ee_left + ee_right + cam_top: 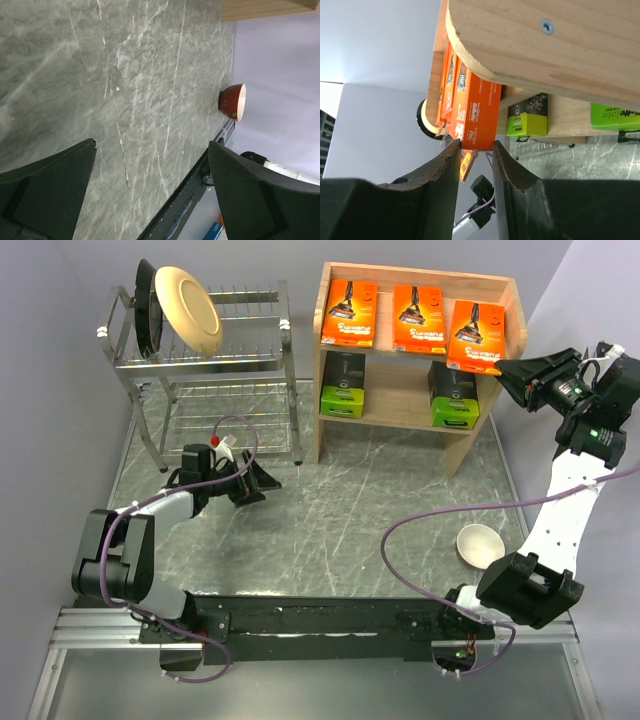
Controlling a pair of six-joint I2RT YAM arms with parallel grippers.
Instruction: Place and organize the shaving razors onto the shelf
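Right gripper (476, 146) around orange razor pack (479, 112)

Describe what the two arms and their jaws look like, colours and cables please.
Both arms share one build: the left arm and right arm have white link sections between chunky black joint housings. Their jaws are matte black, broad wedges tapering to the tips. A purple cable loops loose along each arm. The right arm's wrist shows a small green light.

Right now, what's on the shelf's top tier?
Three orange packs; the right pack is pinched at its edge by the right jaws. Whatever lies beneath or behind them is covered.
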